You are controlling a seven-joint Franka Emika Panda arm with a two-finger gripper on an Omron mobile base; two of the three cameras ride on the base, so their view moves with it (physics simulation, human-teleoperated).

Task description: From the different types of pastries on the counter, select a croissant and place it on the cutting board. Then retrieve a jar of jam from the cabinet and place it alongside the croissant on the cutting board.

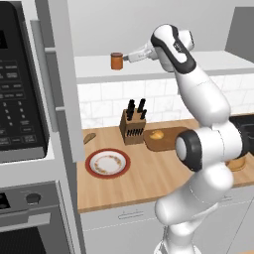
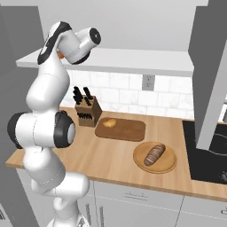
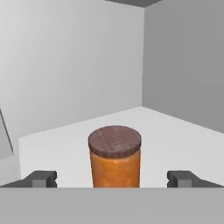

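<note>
Hand view: the jam jar [image 3: 114, 159] stands upright on the cabinet shelf [image 3: 175, 131], orange with a dark brown lid, just ahead of the gripper [image 3: 113, 178]. The two fingers [image 3: 41, 178] stand wide apart, one at 9 o'clock of the jar and one at 3 o'clock, neither touching it as far as I can tell. Grey cabinet walls close in behind, at 12 o'clock.

In the left base view the jar [image 1: 116, 61] sits on the shelf [image 1: 99, 67] above the tiled wall, with the gripper [image 1: 126, 58] reaching in from its 3 o'clock side, very near it.

Down on the wooden tabletop [image 1: 144, 173] the croissant [image 1: 157, 134] already lies on the cutting board [image 1: 166, 141], so I judge the first half of the task done. A knife block [image 1: 132, 126] stands just beside the board at its 9 o'clock, and a red-rimmed plate [image 1: 107, 163] lies nearer the front edge. In the right base view a round wooden plate with a dark loaf [image 2: 154, 154] lies at about 4 o'clock of the board [image 2: 126, 129].

The step in hand looks to be fetching the jam. Next the fingers should ease forward until the jar's body sits between them, then close on it below the lid; the jar is tall, so a nudge could tip it.
</note>
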